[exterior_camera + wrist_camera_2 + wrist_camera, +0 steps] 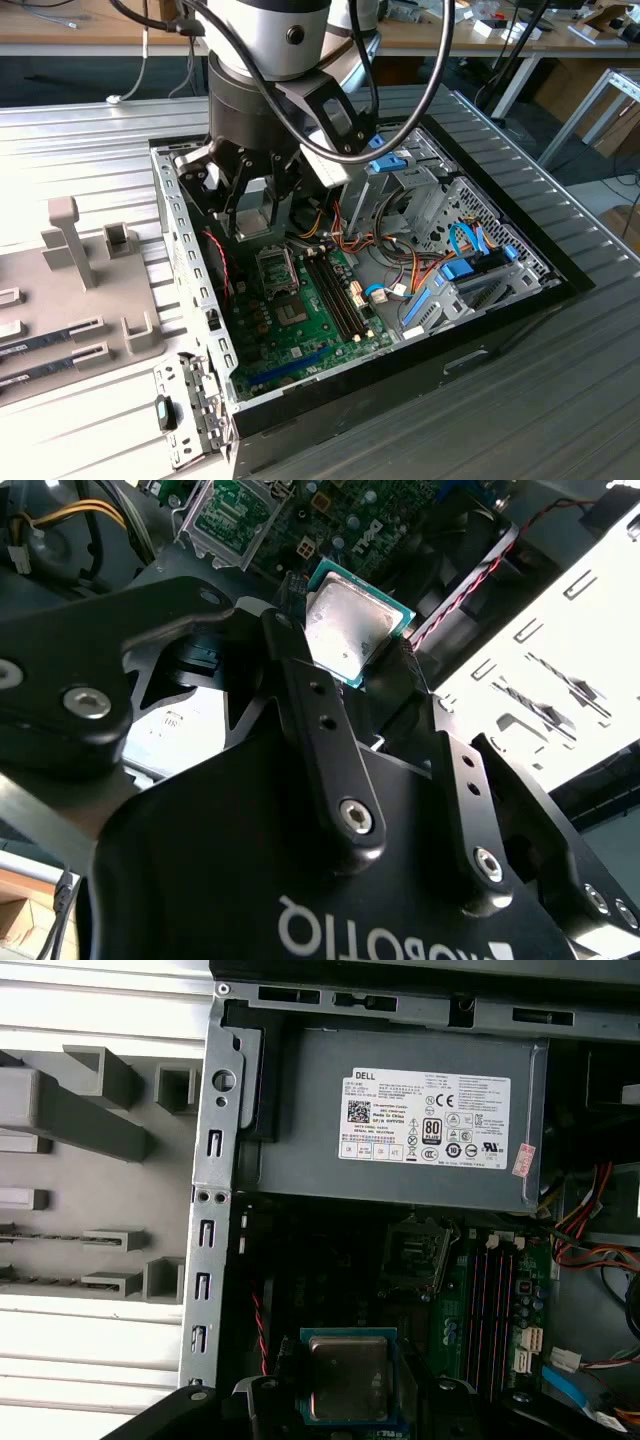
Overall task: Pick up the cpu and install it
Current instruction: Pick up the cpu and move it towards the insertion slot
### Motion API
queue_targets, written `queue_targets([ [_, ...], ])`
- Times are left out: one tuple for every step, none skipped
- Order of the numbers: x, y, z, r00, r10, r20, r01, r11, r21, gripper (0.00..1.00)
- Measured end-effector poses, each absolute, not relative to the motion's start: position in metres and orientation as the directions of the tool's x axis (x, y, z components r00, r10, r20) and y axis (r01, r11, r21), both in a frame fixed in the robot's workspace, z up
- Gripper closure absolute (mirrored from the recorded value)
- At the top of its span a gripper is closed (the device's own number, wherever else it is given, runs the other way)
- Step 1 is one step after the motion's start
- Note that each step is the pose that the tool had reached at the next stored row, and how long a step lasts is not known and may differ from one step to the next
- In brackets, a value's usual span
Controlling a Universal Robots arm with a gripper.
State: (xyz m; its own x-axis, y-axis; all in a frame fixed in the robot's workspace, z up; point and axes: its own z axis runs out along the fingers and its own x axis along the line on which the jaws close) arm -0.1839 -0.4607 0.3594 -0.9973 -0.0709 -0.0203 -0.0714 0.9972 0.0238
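Observation:
The cpu (347, 1375), a small flat square chip with a silvery-grey metal top and a green rim, sits between my fingertips, also seen as the cpu (350, 628) in the second wrist view. My gripper (348, 665) is shut on it by its edges. In the exterior view my gripper (262, 200) hangs inside the open computer case, over its back left part near the power supply. The silvery metal socket frame (275, 268) lies on the green motherboard just below and in front of the gripper; the socket frame (412, 1257) is apart from the chip.
A grey power supply box (400, 1130) fills the case's back. The case's metal wall (180, 260) stands close on the exterior view's left. Memory slots (335, 295), coloured cables (400, 265) and a drive cage (470, 225) lie to the right. A grey fixture tray (80, 290) sits outside.

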Motion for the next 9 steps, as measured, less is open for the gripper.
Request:
queue_targets([
  [-0.1836,-0.461,0.359,-0.997,-0.071,-0.02,-0.071,0.997,0.024,0.53],
  [-0.1834,-0.4611,0.3588,-0.997,-0.071,-0.02,-0.071,0.997,0.024,0.53],
  [-0.1831,-0.4614,0.3585,-0.997,-0.071,-0.02,-0.071,0.997,0.024,0.53],
  [-0.1829,-0.4616,0.3582,-0.997,-0.071,-0.02,-0.071,0.997,0.024,0.53],
  [-0.1827,-0.4618,0.358,-0.997,-0.071,-0.02,-0.071,0.997,0.024,0.53],
  [-0.1824,-0.462,0.3577,-0.997,-0.071,-0.02,-0.071,0.997,0.024,0.53],
  [-0.1822,-0.4622,0.3575,-0.997,-0.071,-0.02,-0.071,0.997,0.024,0.53],
  [-0.182,-0.4624,0.3572,-0.997,-0.071,-0.02,-0.071,0.997,0.024,0.53],
  [-0.1818,-0.4626,0.3571,-0.997,-0.071,-0.02,-0.071,0.997,0.024,0.53],
])
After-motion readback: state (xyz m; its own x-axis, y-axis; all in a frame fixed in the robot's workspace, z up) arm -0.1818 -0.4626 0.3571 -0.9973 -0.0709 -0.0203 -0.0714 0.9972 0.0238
